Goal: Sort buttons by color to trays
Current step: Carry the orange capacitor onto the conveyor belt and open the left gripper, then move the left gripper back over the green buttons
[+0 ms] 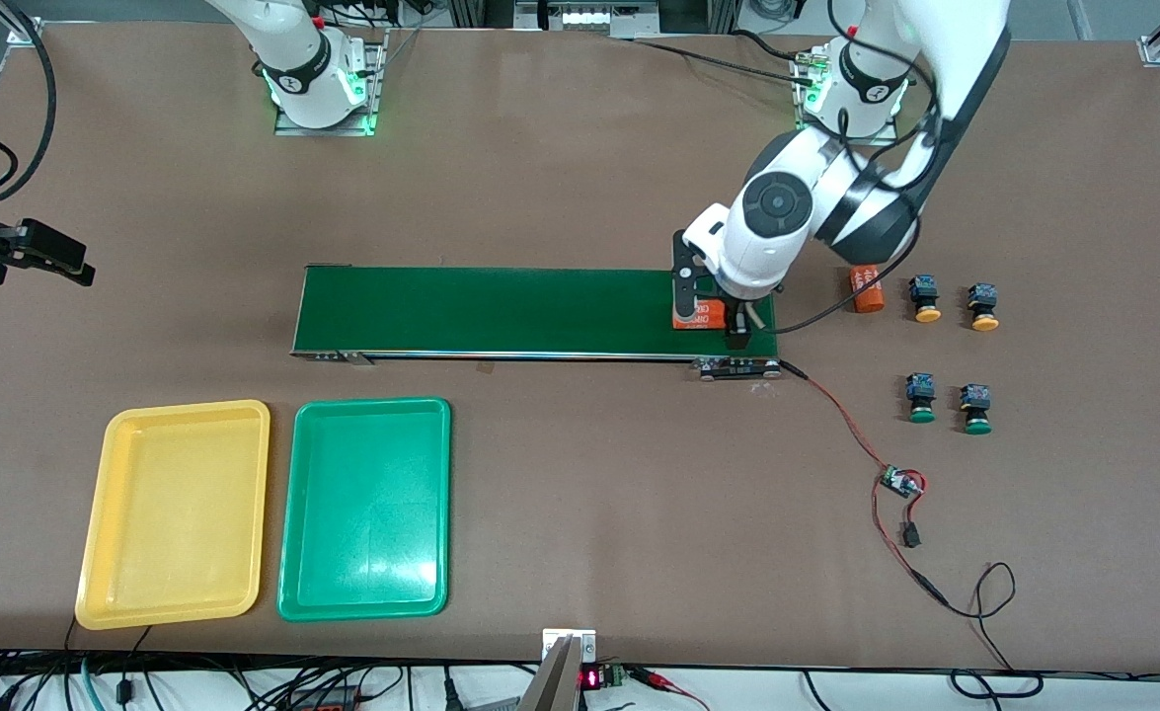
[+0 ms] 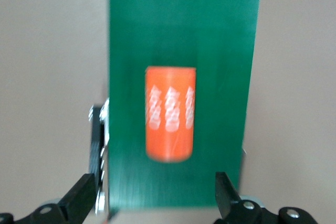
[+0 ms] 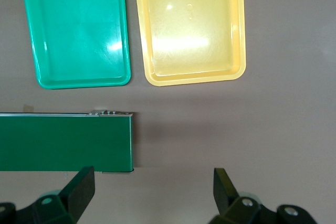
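Observation:
Two buttons with orange-yellow caps (image 1: 926, 298) (image 1: 982, 307) and two with green caps (image 1: 920, 397) (image 1: 975, 409) stand on the table toward the left arm's end. The yellow tray (image 1: 175, 513) and the green tray (image 1: 364, 509) lie empty side by side toward the right arm's end, nearer to the front camera than the belt; both also show in the right wrist view (image 3: 189, 24) (image 3: 79, 30). My left gripper (image 1: 710, 308) (image 2: 153, 182) is open over the belt's end, above an orange cylinder (image 2: 170, 114). My right gripper (image 1: 46, 255) (image 3: 152, 182) is open and empty, high over bare table beside the belt's other end.
The long dark green conveyor belt (image 1: 491, 311) (image 3: 63, 142) crosses the middle. A second orange cylinder (image 1: 866, 288) lies on the table beside the orange-yellow buttons. A small circuit board (image 1: 900, 482) with red and black wires runs from the belt's end toward the front edge.

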